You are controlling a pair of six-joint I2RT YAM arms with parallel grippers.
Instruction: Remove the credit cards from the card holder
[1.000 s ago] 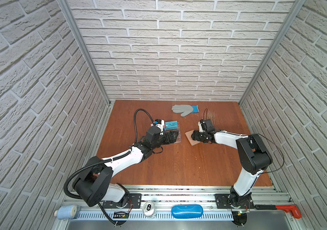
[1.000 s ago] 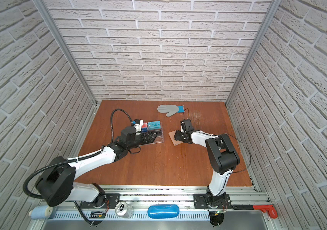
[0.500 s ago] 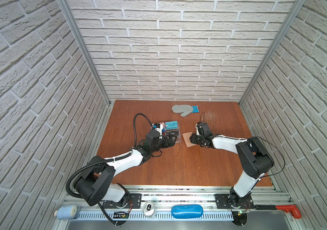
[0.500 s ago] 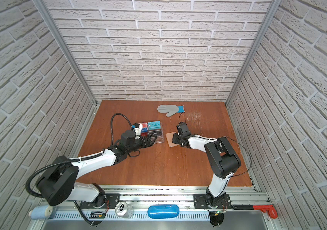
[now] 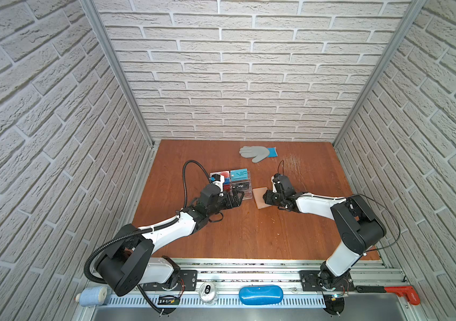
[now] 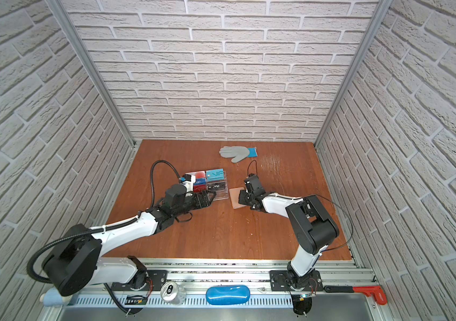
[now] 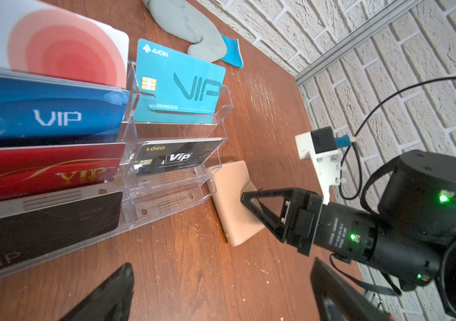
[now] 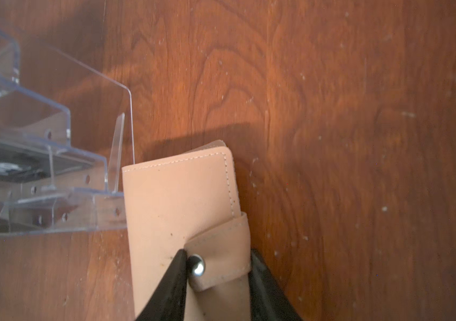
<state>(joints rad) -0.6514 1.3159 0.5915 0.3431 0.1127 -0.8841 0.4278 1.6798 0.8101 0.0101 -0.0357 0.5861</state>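
Observation:
The tan-pink card holder (image 5: pixel 258 195) (image 6: pixel 234 196) lies folded shut on the wooden table, its edge touching the clear acrylic stand (image 5: pixel 245 194). In the right wrist view my right gripper (image 8: pixel 217 259) pinches the snap strap of the card holder (image 8: pixel 176 194), one fingertip against the metal snap, the other at the holder's edge. Credit cards stand in the stand's tiers: teal (image 7: pixel 178 83), blue (image 7: pixel 46 114), red (image 7: pixel 40 169), black (image 7: pixel 176 157). No card shows in the holder. My left gripper (image 5: pixel 238 198) (image 7: pixel 221 280) hangs open in front of the stand, empty.
A grey glove with a blue cuff (image 5: pixel 257 153) lies at the back. Along the front rail sit a blue case (image 5: pixel 260 295), a can (image 5: pixel 207 290), a red-handled tool (image 5: pixel 400 291) and a pale blue roll (image 5: pixel 91 296). Brick walls close in three sides.
My right gripper has narrowed onto the holder's strap and slid the holder left against the acrylic stand. The left gripper has drawn back a little, still open.

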